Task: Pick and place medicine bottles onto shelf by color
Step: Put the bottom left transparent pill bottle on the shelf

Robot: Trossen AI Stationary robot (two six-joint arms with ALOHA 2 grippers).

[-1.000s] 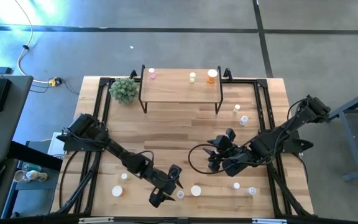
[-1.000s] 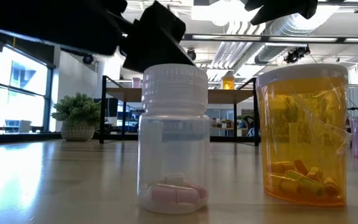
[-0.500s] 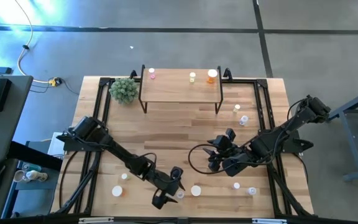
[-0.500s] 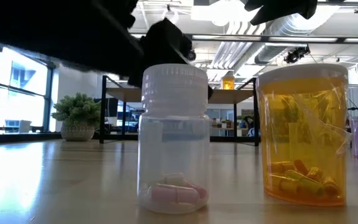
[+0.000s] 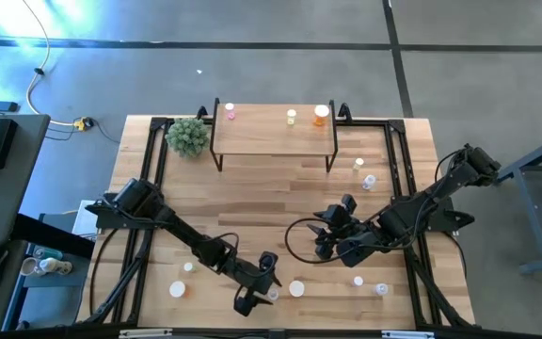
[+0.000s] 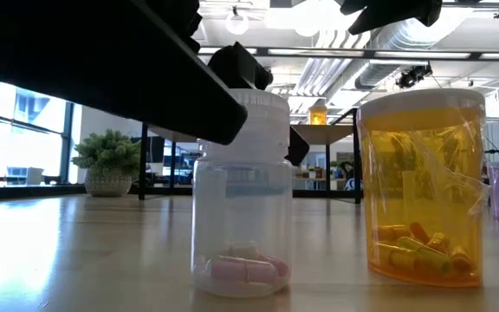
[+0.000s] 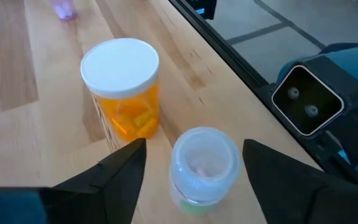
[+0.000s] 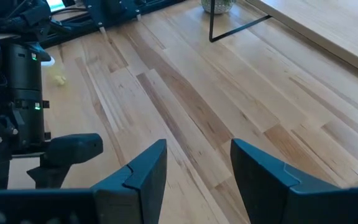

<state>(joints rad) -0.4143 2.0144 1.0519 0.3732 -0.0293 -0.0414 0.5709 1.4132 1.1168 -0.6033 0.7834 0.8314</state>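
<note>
Eleven medicine bottles; one shelf; one plant

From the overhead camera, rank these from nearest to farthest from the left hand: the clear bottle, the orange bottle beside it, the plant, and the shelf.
1. Clear bottle: between the left hand's open fingers, at the front edge.
2. Orange bottle: just to its right.
3. Shelf: back center; close to the plant, slightly nearer.
4. Plant: back left.
</note>
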